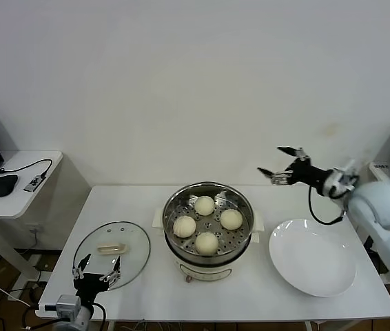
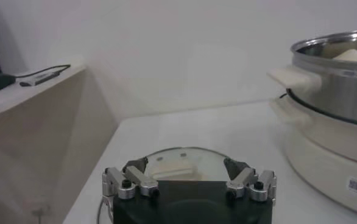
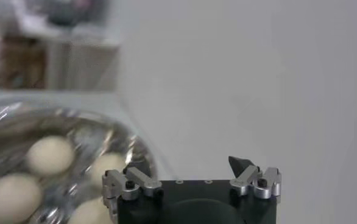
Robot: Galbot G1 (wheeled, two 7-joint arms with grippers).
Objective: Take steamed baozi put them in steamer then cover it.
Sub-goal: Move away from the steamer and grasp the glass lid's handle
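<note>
With all four steamed baozi (image 1: 206, 223) already sitting in the steamer (image 1: 209, 195), spaced in a neat ring on the perforated floor and none touching another, the loading looked done and only the cover remained. That cover, the glass lid (image 1: 111, 254), lay flat on the white table (image 1: 278, 296) to the steamer's left, cream handle (image 1: 111, 248) facing up, which made it easy to pinch from above.

And the left gripper (image 1: 96, 273) was right there for it, down at the table's near edge over the lid's near rim, fingers spread wide and holding nothing. From the left wrist view the lid sat just beyond the open fingertips (image 2: 134, 179), with the steamer's side handle well off to one side.

Over on the other flank, the right gripper (image 1: 278, 165) was up high behind the steamer's far right rim, jaws wide apart and empty, clear of the buns. Judging by that, it was out of the way for the lid work. The white plate (image 1: 313, 257) lay bare beside the steamer on the right.

Room looked decent: open table between lid and pot, though the lid sat close to the table's front-left edge, and it would have to clear the tall steel rim.
</note>
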